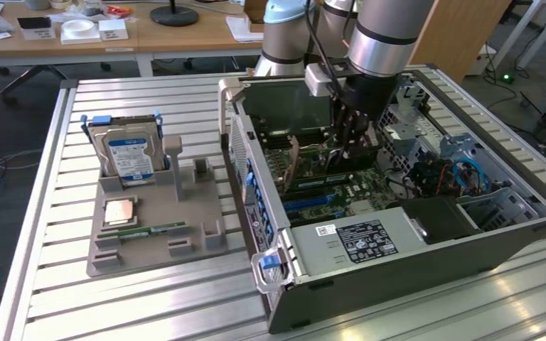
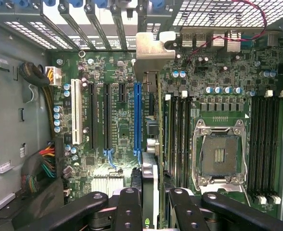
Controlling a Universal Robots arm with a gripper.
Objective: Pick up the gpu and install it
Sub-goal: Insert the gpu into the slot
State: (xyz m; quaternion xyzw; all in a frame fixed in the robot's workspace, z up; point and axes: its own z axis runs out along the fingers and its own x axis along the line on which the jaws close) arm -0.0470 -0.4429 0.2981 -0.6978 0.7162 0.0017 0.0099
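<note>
My gripper (image 1: 355, 138) is down inside the open computer case (image 1: 397, 249), above the motherboard (image 2: 218, 86). It is shut on the gpu (image 2: 153, 50), which the wrist view shows edge-on: a thin dark card running from between my black fingers (image 2: 128, 204) to its silvery metal bracket at the case's rear slot openings. The card hangs over the board, close beside the long blue expansion slot (image 2: 137, 115) and roughly parallel to it. I cannot tell whether its lower edge touches the board.
A grey holder (image 1: 197, 241) on the slatted metal table, at the exterior view's left, carries a hard drive (image 1: 129, 153), a green RAM stick (image 1: 145, 231) and a small square chip (image 1: 121, 212). Inside the case are cable bundles (image 2: 40, 163), an open CPU socket (image 2: 218, 154) and black slots.
</note>
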